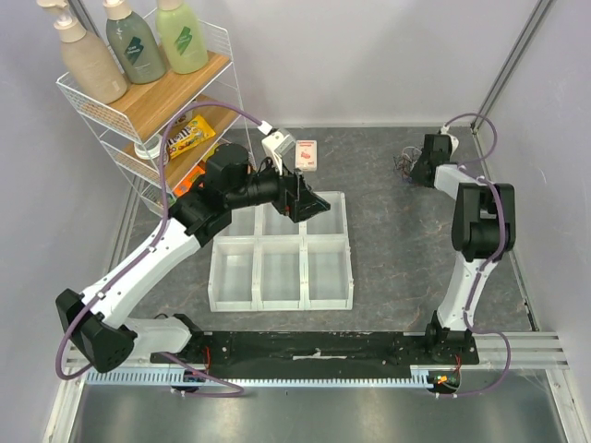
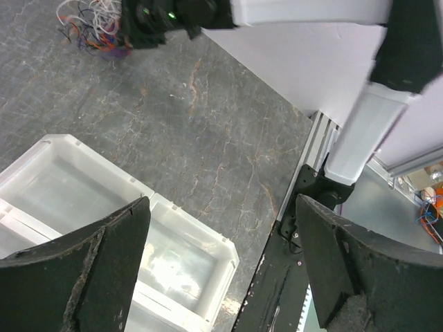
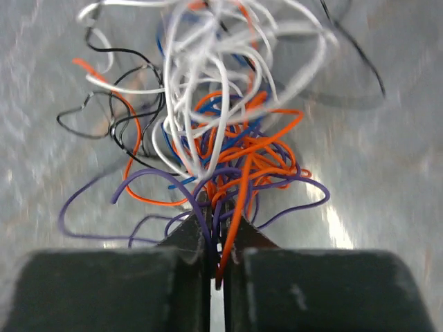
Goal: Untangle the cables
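The cables (image 3: 214, 131) are a tangled bunch of thin white, orange, purple, blue and black wires on the grey table. In the top view the bunch (image 1: 404, 163) lies at the far right, and it shows at the upper left of the left wrist view (image 2: 90, 28). My right gripper (image 3: 220, 220) is shut on purple and orange wires at the near edge of the bunch; it sits just right of the bunch in the top view (image 1: 421, 166). My left gripper (image 2: 221, 270) (image 1: 309, 205) is open and empty above the clear tray (image 2: 166, 259), far from the cables.
A clear six-compartment tray (image 1: 282, 293) sits mid-table. A white wire shelf (image 1: 152, 101) with bottles and snack packs stands at the far left. A small white card box (image 1: 306, 155) lies behind the tray. A black rail (image 1: 314, 349) runs along the near edge.
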Controlling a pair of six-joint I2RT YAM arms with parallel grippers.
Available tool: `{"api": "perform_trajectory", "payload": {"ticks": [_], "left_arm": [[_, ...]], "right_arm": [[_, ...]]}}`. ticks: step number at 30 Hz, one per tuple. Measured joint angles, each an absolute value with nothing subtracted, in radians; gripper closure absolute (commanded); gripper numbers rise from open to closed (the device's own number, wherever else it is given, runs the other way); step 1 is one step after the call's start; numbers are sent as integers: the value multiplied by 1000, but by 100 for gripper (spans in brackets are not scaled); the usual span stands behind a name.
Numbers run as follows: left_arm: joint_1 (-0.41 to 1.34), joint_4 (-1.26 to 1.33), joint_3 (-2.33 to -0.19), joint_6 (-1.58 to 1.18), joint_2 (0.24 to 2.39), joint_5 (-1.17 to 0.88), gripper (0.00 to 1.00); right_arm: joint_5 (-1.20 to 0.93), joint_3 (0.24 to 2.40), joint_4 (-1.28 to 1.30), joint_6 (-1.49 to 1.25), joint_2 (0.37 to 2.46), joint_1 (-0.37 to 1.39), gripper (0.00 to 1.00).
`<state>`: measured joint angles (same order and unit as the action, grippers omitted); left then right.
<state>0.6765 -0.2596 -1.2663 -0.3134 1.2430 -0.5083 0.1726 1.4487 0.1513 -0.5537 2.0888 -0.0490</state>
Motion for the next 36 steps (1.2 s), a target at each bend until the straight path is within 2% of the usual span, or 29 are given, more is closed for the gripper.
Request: {"api": "perform_trajectory", "payload": {"ticks": [2, 7, 8, 9, 10, 12, 14, 17, 19, 25, 33, 36], "left_arm": [[677, -259, -1266, -315, 1253, -508, 11], [686, -265, -1267, -327, 1309, -508, 13], [693, -270, -1267, -328, 1320, -507, 13], [706, -282, -1267, -329, 1332, -507, 13], [718, -292, -1267, -329, 1336, -506, 13], [749, -308, -1267, -329, 1338, -503, 13], [785, -310, -1269, -328, 1338, -499, 13], [832, -315, -1271, -327, 1338, -485, 14], [864, -337, -1278, -319, 1340, -457, 14], [933, -398, -1322, -280, 1373, -351, 16], [970, -445, -1330, -267, 1427, -303, 18], [975, -451, -1331, -267, 1441, -303, 15]], "right_arm": [[174, 1303, 121, -561, 1990, -36, 100], [152, 862, 104, -611, 1571, 62, 99], [142, 804, 113, -616, 1492, 70, 93], [128, 737, 124, -622, 1394, 106, 79], [112, 672, 143, -628, 1282, 123, 55], [84, 601, 175, -635, 1128, 128, 24], [62, 565, 234, -624, 997, 127, 14], [56, 566, 300, -610, 893, 126, 13], [72, 580, 340, -598, 864, 126, 19], [55, 718, 375, -568, 1023, 118, 48], [-68, 723, 278, -581, 1182, 129, 50], [-72, 717, 237, -591, 1222, 129, 50]]}}
